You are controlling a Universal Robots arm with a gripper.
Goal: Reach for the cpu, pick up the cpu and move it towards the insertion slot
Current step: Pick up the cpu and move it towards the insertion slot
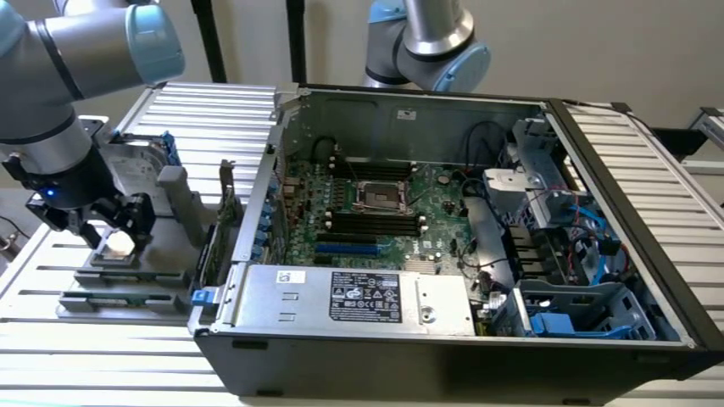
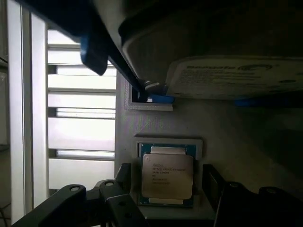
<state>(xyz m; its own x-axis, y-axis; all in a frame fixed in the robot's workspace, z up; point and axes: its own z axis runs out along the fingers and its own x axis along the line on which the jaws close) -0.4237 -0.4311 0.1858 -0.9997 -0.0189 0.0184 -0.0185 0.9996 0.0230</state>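
The gripper (image 1: 114, 222) is hanging open at the exterior view's left, fingers (image 2: 118, 201) straddling the cpu (image 2: 167, 176) with gaps either side. The cpu is lying flat in a grey holder (image 1: 147, 273), well apart from the insertion slot (image 1: 381, 197).

One cpu (image 2: 167, 176), one insertion slot (image 1: 382, 196), one hard drive (image 2: 236, 78).

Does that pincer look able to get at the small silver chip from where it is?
Likely yes: the pincer hangs open right over the cpu, jaws either side, nothing covering it.
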